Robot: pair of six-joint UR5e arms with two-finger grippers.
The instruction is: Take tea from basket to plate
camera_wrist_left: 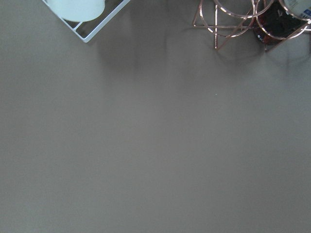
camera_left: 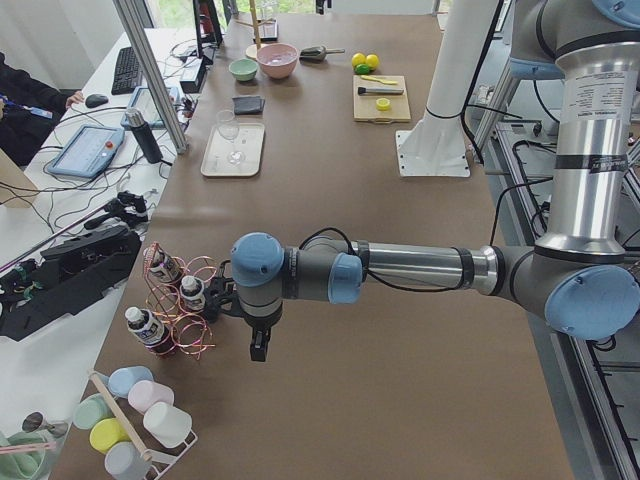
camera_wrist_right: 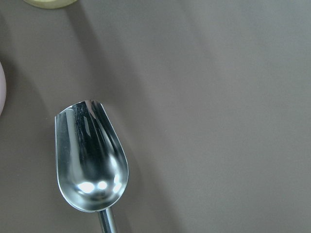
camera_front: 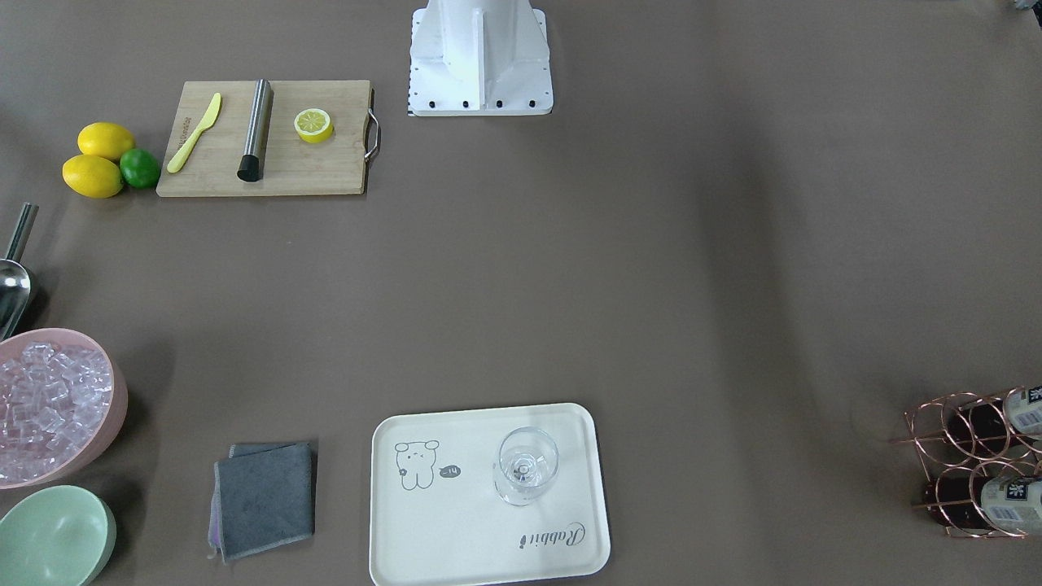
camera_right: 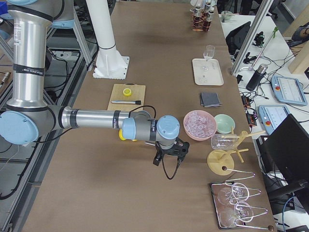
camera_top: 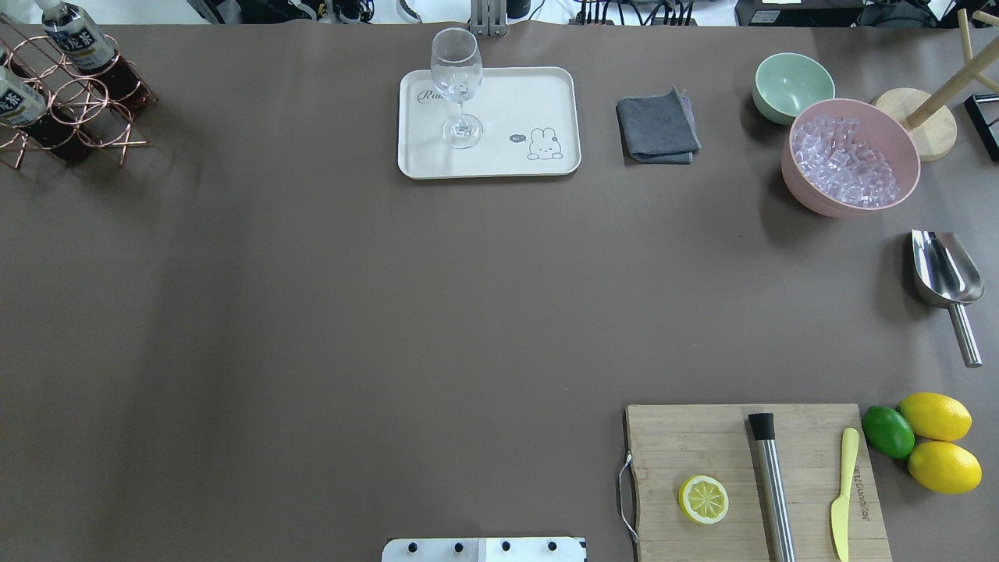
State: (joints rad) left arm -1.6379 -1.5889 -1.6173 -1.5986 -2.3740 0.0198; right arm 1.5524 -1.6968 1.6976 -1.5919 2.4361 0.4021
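The copper wire basket (camera_top: 86, 101) stands at the table's far left corner and holds three tea bottles; two show from overhead (camera_top: 78, 39) and all three in the left side view (camera_left: 165, 268). The cream plate (camera_top: 515, 101) lies at the far middle with a wine glass (camera_top: 456, 86) on it. My left gripper (camera_left: 258, 345) hangs over bare table just beside the basket (camera_left: 195, 330); I cannot tell if it is open or shut. My right gripper (camera_right: 169, 157) hovers near the pink bowl, above the scoop; I cannot tell its state. No fingers show in the wrist views.
A pink bowl of ice (camera_top: 851, 156), a green bowl (camera_top: 792, 86), a grey cloth (camera_top: 657, 129) and a steel scoop (camera_top: 946, 273) lie to the right. A cutting board (camera_top: 749, 476) with a lemon half, knife and muddler, plus lemons and a lime (camera_top: 888, 431), lies near right.
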